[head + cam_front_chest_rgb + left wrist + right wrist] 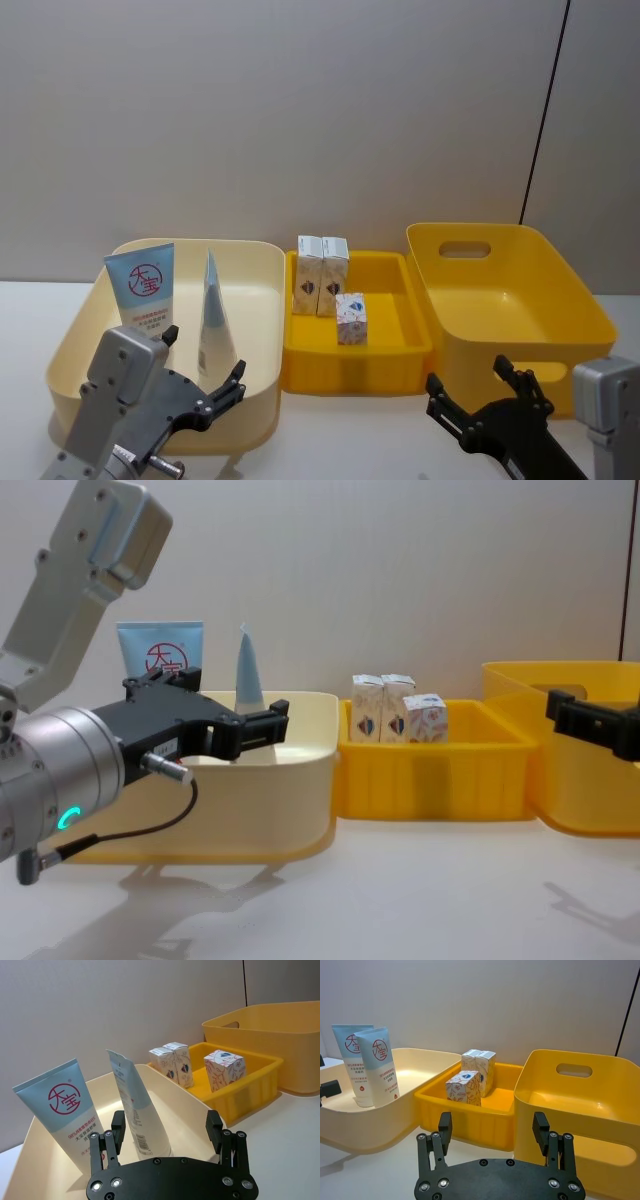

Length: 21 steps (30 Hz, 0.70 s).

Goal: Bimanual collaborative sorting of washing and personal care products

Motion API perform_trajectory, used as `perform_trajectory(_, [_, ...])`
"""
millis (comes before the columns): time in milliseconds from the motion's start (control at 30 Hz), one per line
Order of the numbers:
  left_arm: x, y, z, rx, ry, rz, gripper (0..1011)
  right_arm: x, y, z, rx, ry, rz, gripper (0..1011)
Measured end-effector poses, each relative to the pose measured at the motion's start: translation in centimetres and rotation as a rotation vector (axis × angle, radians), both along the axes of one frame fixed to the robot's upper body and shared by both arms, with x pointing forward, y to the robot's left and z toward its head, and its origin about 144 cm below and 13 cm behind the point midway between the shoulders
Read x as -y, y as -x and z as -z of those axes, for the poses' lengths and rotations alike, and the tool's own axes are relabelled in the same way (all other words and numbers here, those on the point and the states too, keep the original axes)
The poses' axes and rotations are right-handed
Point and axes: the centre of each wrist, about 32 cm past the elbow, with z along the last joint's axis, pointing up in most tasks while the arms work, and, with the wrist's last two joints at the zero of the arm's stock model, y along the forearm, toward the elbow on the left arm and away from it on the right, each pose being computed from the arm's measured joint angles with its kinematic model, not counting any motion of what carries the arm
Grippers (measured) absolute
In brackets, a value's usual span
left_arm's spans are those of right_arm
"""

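Head view: three bins stand in a row on the white table [340,435], with the pale cream bin [258,400] at the robot's left, the shallow yellow tray [355,368] in the middle and the deep yellow bin [545,335] at the right
Tubes: both stand crimped end up in the pale cream bin; the logo tube [142,285] faces front, and the edge-on tube [213,320] is just beside it, nearer the tray
Cartons: all three are in the shallow yellow tray; the back pair of cartons [308,265] stands upright side by side, and the front carton [351,318] sits just ahead of them
Tube handling: probably light, smooth and soft-walled, so a hard pinch would dent it; best taken low on the fuller body, across its width, not at the thin flat crimp
Carton handling: likely light thin card that crushes easily; take it on two opposite flat faces with gentle force
Left gripper [165,1122]: jaws wide apart and holding nothing; it sits at the near rim of the pale cream bin and points at the edge-on tube, which lines up between its fingers; no contact is visible
Right gripper [492,1121]: jaws wide apart and holding nothing; it sits low in front of the tray and the deep yellow bin, touching neither
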Motion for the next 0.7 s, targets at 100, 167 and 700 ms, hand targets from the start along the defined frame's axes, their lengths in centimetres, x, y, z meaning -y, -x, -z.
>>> perform_trajectory(100, [0.0, 0.0, 0.0, 0.0, 0.0, 0.0, 1003, 0.0, 0.0, 0.0, 0.0, 0.0, 0.0, 1001])
perform_trajectory(167, [0.0, 0.0, 0.0, 0.0, 0.0, 0.0, 1003, 0.0, 0.0, 0.0, 0.0, 0.0, 0.0, 1001])
perform_trajectory(700, [0.0, 0.0, 0.0, 0.0, 0.0, 0.0, 1003, 0.0, 0.0, 0.0, 0.0, 0.0, 0.0, 1001])
